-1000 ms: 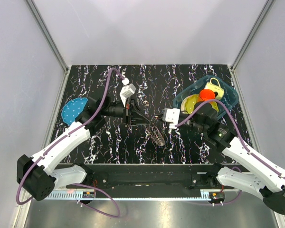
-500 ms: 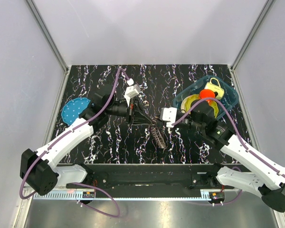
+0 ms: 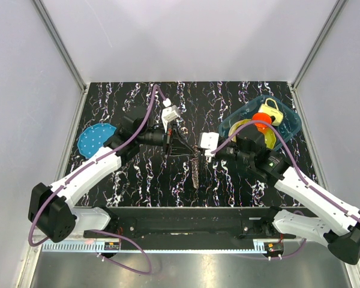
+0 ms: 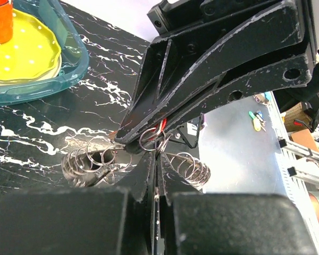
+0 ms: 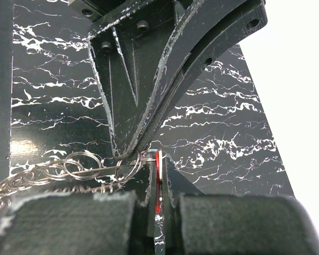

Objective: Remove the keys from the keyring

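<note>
The metal loops hang as a dull grey coiled bunch under the spot where my two grippers meet over the middle of the table. My left gripper (image 3: 183, 149) is shut on the thin keyring (image 4: 151, 141); its tips (image 4: 156, 156) pinch the wire, with small metal loops (image 4: 90, 162) spread to both sides. My right gripper (image 3: 199, 151) faces it tip to tip. In the right wrist view it (image 5: 158, 159) is shut on the small red piece (image 5: 158, 183), which sits on a ring next to the chain of loops (image 5: 69, 169).
A teal bin (image 3: 288, 123) at the back right holds a yellow plate (image 3: 243, 129), an orange cup (image 3: 262, 119) and a yellow lock-shaped item (image 3: 270, 110). A blue round disc (image 3: 93, 138) lies at the left edge. Walls close in three sides.
Both grippers have drawn closer, tip to tip, a little farther back. The bunch of loops, slanted down to the right before, now hangs straight below them.
</note>
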Controlling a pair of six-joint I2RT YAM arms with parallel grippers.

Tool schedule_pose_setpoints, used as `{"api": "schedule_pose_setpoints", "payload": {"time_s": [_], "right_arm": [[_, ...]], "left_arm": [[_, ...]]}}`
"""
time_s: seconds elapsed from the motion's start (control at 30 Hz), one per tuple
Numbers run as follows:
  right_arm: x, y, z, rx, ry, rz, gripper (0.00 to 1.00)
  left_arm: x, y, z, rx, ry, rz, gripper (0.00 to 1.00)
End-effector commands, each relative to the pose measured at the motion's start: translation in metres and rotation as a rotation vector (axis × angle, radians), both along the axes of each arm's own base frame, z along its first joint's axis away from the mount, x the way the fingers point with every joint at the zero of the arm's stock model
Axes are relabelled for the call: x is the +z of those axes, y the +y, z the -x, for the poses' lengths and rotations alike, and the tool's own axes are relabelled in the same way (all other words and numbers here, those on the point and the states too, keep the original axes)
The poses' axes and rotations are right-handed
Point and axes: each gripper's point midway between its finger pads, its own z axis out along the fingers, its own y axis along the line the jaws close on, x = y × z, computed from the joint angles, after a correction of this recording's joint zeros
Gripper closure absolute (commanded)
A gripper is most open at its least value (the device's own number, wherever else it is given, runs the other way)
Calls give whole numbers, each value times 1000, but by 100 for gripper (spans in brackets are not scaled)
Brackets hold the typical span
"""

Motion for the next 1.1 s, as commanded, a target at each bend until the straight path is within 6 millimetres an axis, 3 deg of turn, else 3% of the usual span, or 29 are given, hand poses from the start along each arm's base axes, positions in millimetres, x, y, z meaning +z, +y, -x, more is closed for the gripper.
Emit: {"api": "schedule_pose_setpoints", "payload": {"time_s": [0.0, 0.2, 0.37, 0.53, 0.77, 0.93, 1.07], "right_arm": [[45, 3, 1, 2, -61, -113, 100], [39, 1, 0, -29, -10, -117, 100], [35, -2, -3, -65, 28, -103, 100], [29, -4, -3, -91, 92, -85, 100], [17, 0, -11, -156, 235, -35, 100], [8, 2, -14, -182, 297, -12, 100], [10, 5, -12, -179, 335, -20, 100]], "left_arm": [[19, -4, -17, 71, -74, 44, 96], [28, 3, -26, 132, -103, 57, 79], [40, 23, -39, 215, -184, 44, 69], [34, 42, -58, 344, -257, -41, 57], [36, 54, -62, 439, -347, -17, 55], [29, 55, -48, 457, -421, 34, 55], [30, 45, -34, 406, -485, 65, 55]]}}
